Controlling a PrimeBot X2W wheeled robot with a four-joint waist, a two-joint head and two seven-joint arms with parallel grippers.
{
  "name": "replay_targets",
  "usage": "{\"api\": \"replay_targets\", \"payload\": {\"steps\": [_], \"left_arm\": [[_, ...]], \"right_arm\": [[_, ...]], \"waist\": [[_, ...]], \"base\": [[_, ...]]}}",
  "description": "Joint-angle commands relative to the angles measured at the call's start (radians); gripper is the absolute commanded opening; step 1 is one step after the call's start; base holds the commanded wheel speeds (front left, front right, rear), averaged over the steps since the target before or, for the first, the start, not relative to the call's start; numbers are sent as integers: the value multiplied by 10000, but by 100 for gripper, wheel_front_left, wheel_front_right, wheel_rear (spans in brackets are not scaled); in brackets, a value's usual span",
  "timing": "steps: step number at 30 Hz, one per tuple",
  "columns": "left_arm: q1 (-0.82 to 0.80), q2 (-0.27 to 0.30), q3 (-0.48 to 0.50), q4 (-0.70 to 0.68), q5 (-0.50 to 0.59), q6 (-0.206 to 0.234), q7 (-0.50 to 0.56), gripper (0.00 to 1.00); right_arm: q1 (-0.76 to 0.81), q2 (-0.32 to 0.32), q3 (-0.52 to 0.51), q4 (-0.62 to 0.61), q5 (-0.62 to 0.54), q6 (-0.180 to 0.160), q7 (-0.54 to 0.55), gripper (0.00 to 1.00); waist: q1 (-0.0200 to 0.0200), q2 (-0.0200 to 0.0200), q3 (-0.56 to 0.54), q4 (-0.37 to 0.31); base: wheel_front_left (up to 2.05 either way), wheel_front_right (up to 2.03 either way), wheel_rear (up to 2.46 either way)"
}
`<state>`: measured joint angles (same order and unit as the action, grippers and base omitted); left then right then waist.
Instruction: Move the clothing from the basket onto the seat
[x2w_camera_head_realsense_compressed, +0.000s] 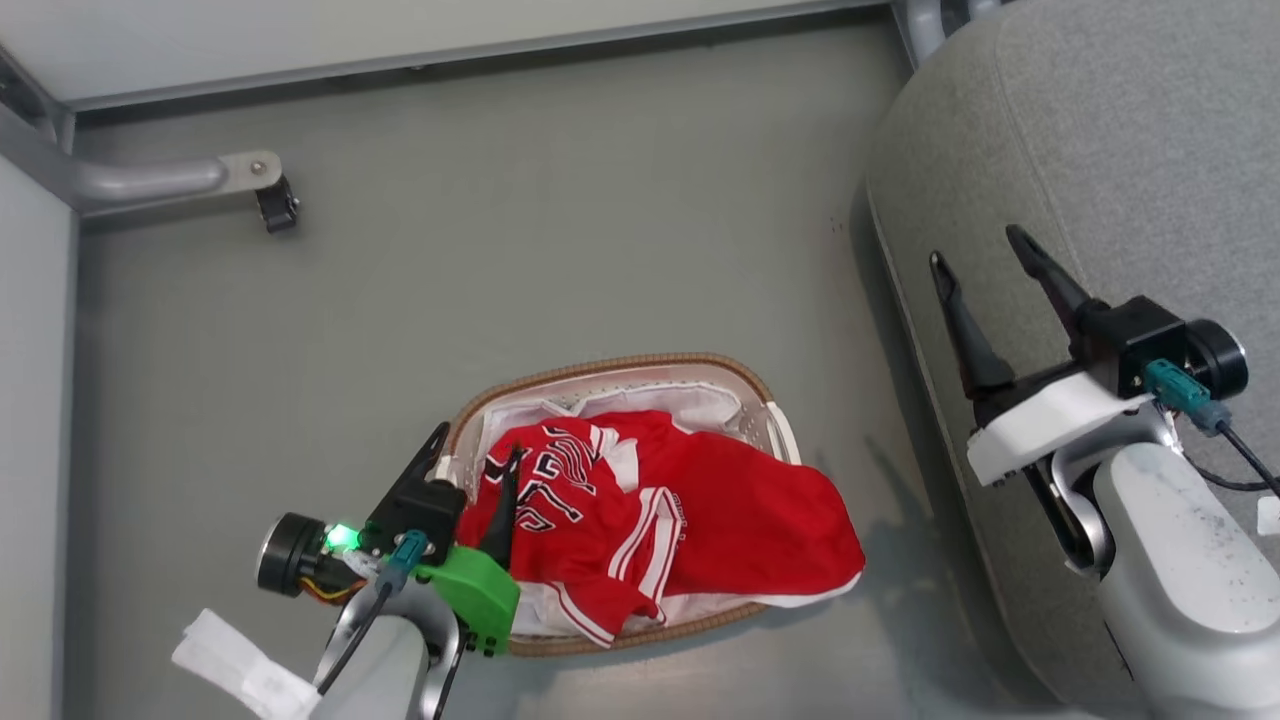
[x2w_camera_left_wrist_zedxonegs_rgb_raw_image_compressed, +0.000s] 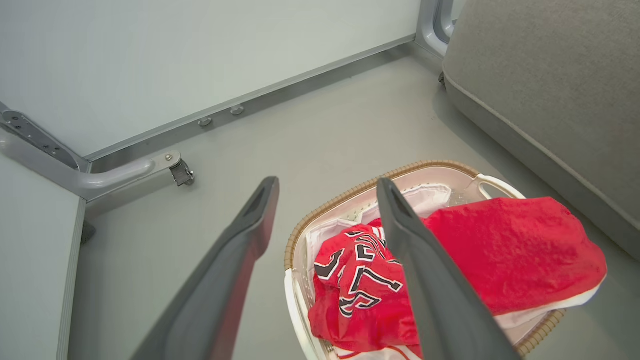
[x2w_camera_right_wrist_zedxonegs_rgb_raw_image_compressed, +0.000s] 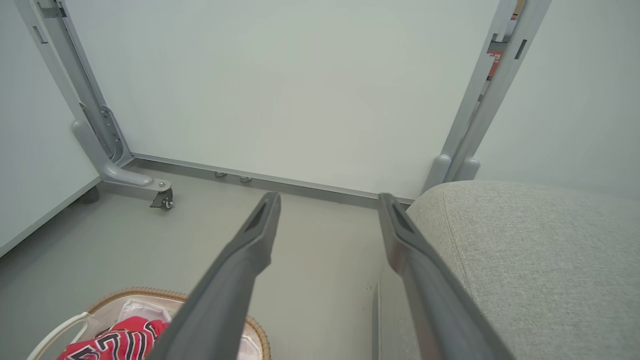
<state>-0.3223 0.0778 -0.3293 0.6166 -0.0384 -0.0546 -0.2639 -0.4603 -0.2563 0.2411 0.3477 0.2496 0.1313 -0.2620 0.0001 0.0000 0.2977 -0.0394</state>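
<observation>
L gripper (x2w_camera_head_realsense_compressed: 478, 440) is hovering w/ jaws spread wide, holding nothing. One finger is sitting outside the basket (x2w_camera_head_realsense_compressed: 620, 362) rim and the other over the fabric, prob. lining up a pinch. The clothing (x2w_camera_head_realsense_compressed: 700, 500) is lying bunched in the basket on a white sheet (x2w_camera_head_realsense_compressed: 690, 400), one red edge spilling over the rim on the right side — so a high lift is looking necessary. R gripper (x2w_camera_head_realsense_compressed: 976, 248) is hovering wide and empty over the seat (x2w_camera_head_realsense_compressed: 1100, 150) edge — likely staying clear of the pick
</observation>
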Motion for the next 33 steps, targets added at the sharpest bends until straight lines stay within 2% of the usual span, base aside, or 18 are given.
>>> {"api": "replay_targets", "payload": {"steps": [1, 15, 25, 32, 33], "left_arm": [[-377, -8, -54, 212, 78, -87, -7, 100], [-3053, -191, -733, 3545, 229, -266, -6, 100], [-4462, -218, -982, 5958, 249, 177, 4, 100], [-4720, -224, -1036, 6530, 154, 728, 334, 100], [-4709, -223, -1040, 6573, 113, 672, 384, 49]], "right_arm": [[-156, 23, -16, -181, 11, -8, -41, 100], [-1388, 161, 100, -2013, 465, -10, -32, 100], [-1653, 229, 11, -2547, 513, -10, -32, 100], [-1625, 294, -55, -2443, 477, -10, -32, 100], [-1629, 305, -51, -2415, 478, -10, -32, 100]], "waist": [[-1, 0, 993, -474], [-1, 0, 3229, -1399], [-1, 0, 4184, -1729], [-1, 0, 4243, -1675], [-1, 0, 4224, -1662]], "base": [[0, 0, 0], [0, 0, 0], [0, 0, 0], [0, 0, 0], [0, 0, 0]]}}
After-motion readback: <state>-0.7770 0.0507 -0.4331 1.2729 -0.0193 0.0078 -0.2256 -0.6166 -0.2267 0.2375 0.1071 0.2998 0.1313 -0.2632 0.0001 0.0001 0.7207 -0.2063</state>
